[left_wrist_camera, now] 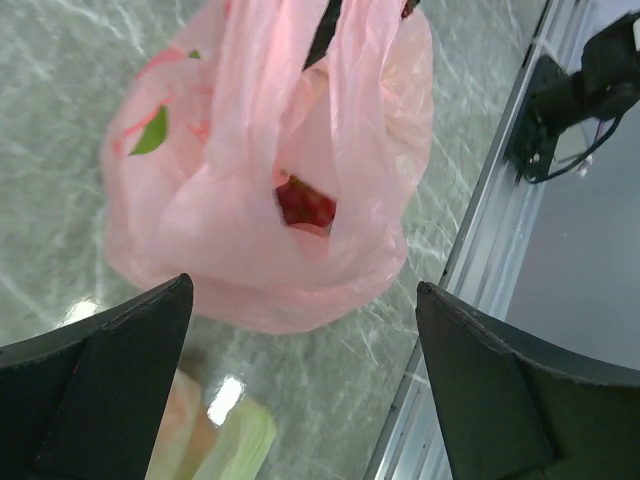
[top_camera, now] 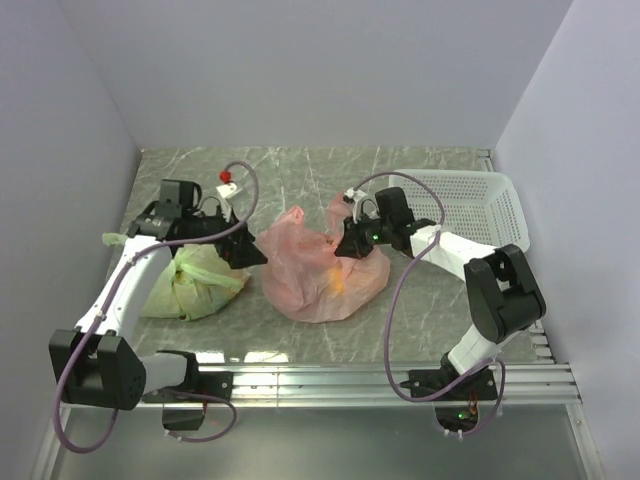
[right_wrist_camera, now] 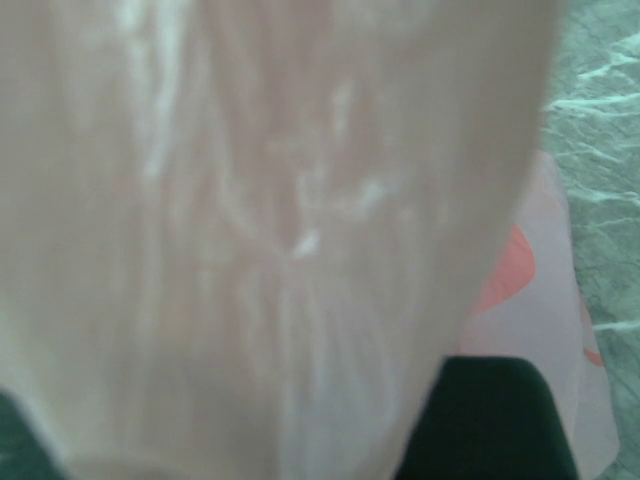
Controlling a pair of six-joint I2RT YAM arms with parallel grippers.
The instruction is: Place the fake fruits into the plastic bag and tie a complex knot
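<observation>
2 handle loops (left_wrist_camera: 365, 70) of the plastic bag (top_camera: 322, 272) rise untied, so I judge the knot is not yet begun. The bag sits mid-counter (top_camera: 420, 310) between both arms, with fake fruits (left_wrist_camera: 305, 203) showing dark red and orange through its skin. The left claw (top_camera: 252, 255) hangs spread wide, holding nothing, just left of the bag. The right claw (top_camera: 352, 240) is up against the right loop. Its wrist view is filled with blurred pink film, so I cannot tell whether it pinches.

To do this well, the left claw should take its loop high, near the tip, and pull gently so the thin film neither tears nor tips the fruits out.

The green bag (top_camera: 195, 282) lies just left, partly under the left arm. The white basket (top_camera: 480, 205) sits far right and the rail (top_camera: 330, 378) runs along the near edge. The open counter is on the far side of the bag, which looks the best place to cross the loops.
</observation>
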